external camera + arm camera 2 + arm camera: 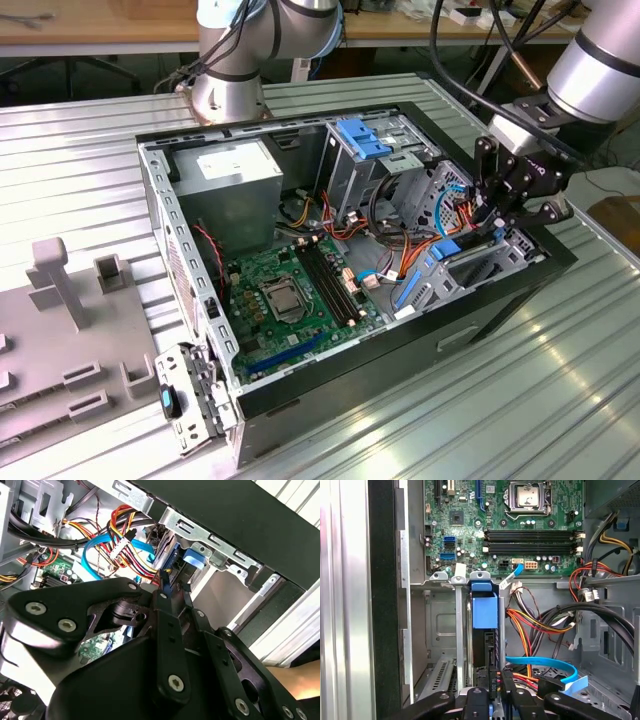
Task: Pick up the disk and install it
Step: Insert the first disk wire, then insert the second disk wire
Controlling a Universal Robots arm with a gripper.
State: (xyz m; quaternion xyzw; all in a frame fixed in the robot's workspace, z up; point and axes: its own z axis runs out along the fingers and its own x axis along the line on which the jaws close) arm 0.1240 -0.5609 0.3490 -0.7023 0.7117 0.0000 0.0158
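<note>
Inside the case, the end effector straddles the disk's edge, not yet gripping it; nearby cables could snag it.

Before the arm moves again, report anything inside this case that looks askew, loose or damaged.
Nothing looks damaged. The disk stands on edge in its bay slot, blue carrier tab up, and looks straight. The gripper is down at that bay. The one loose-looking item is a blue data cable looping beside the slot, its end lying unplugged.

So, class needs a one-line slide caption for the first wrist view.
Gripper at the disk standing in its bay.
</note>
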